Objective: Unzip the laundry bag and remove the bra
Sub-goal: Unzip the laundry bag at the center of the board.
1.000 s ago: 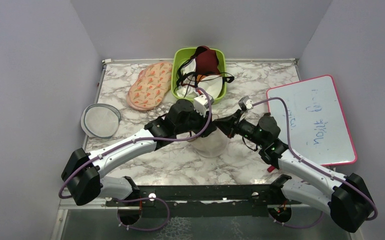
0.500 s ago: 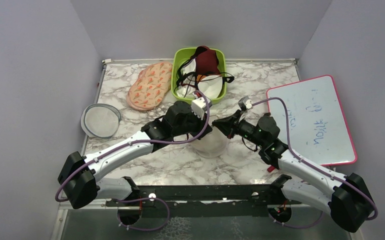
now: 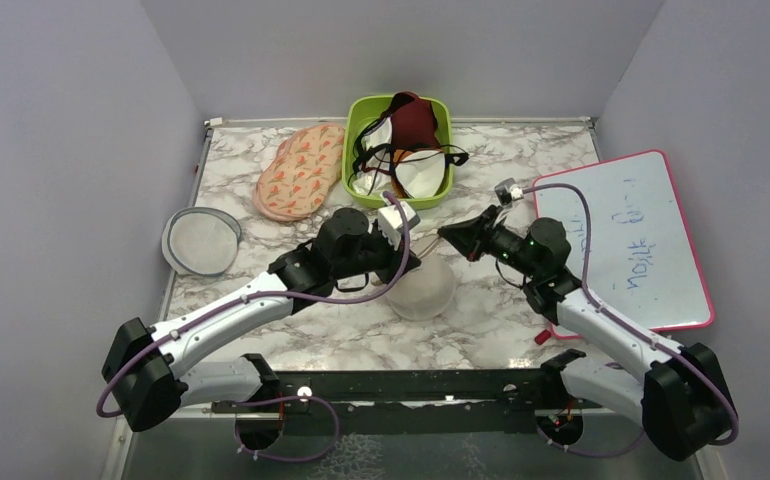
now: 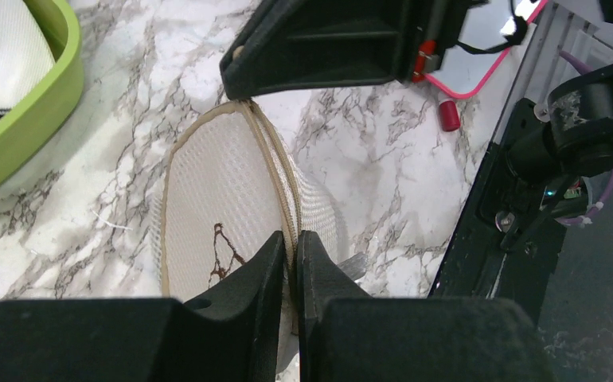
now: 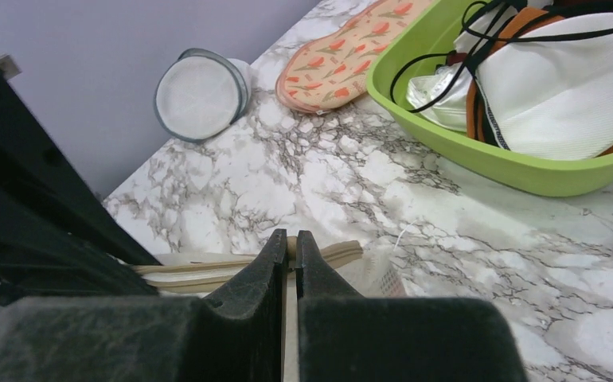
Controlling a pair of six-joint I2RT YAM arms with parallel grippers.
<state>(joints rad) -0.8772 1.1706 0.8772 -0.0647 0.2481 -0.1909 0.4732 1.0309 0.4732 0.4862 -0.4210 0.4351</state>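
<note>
Last second my right gripper [image 5: 290,239], clamped on what looks like the zip pull [image 5: 291,245], dragged out toward 2 o'clock while my left gripper [image 4: 290,239] pinches the rim of the laundry bag [image 3: 426,292] mid-table, so the zip's probably opening.

Both arms stretch high from the near edge toward the table's middle, wrists angled inward, tips facing each other. The left gripper [image 4: 290,243] and right gripper [image 5: 290,243] each have fingers pressed together, pinching the laundry bag [image 4: 208,199] rim.
</note>
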